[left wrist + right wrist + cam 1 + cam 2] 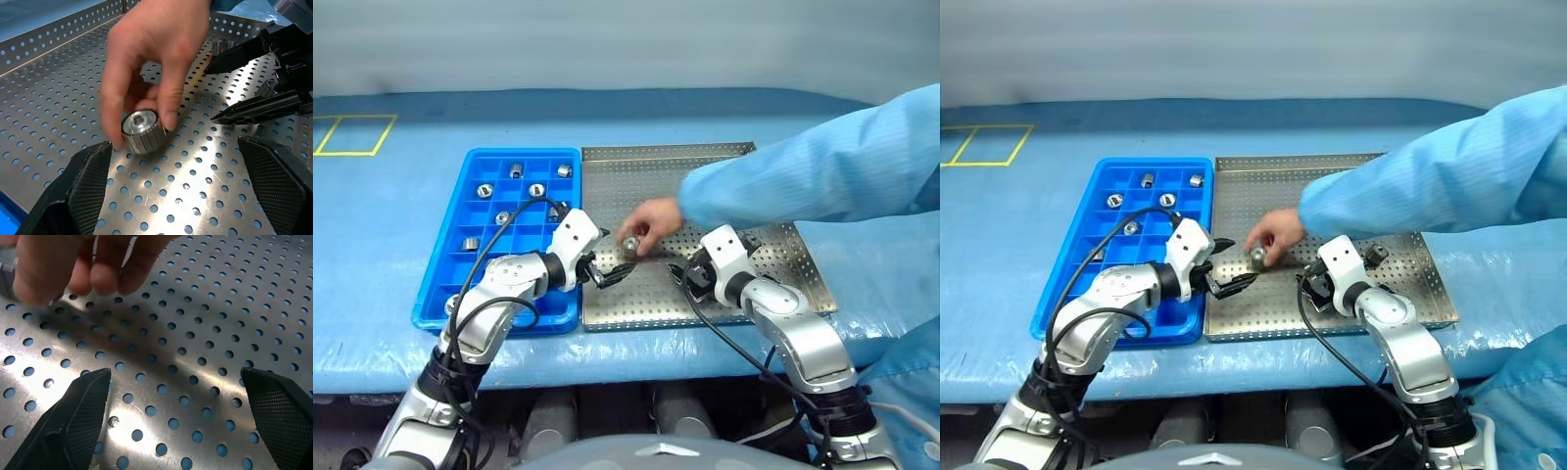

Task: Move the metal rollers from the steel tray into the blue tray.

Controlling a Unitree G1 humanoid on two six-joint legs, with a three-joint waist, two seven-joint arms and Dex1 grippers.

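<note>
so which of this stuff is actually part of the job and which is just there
Part of the job:
- steel tray
- blue tray, several metal rollers already in its compartments
- roller a person's hand holds on the steel tray
- left gripper and right gripper, both open

Just there:
- blue table cover
- yellow tape square

Left arm (494, 299) bent at elbow, reaching forward and inward; left gripper (610, 273) tilts slightly down, fingers spread wide, nothing between them. Right arm (793, 328) bent likewise, angled inward; right gripper (682, 276) also tilts down, fingers spread wide, empty. The two grippers face each other, near but apart. Person's hand (646, 227), sleeve (822, 162) reaching in from the right, pinches a roller (140, 129) between the grippers.
</note>
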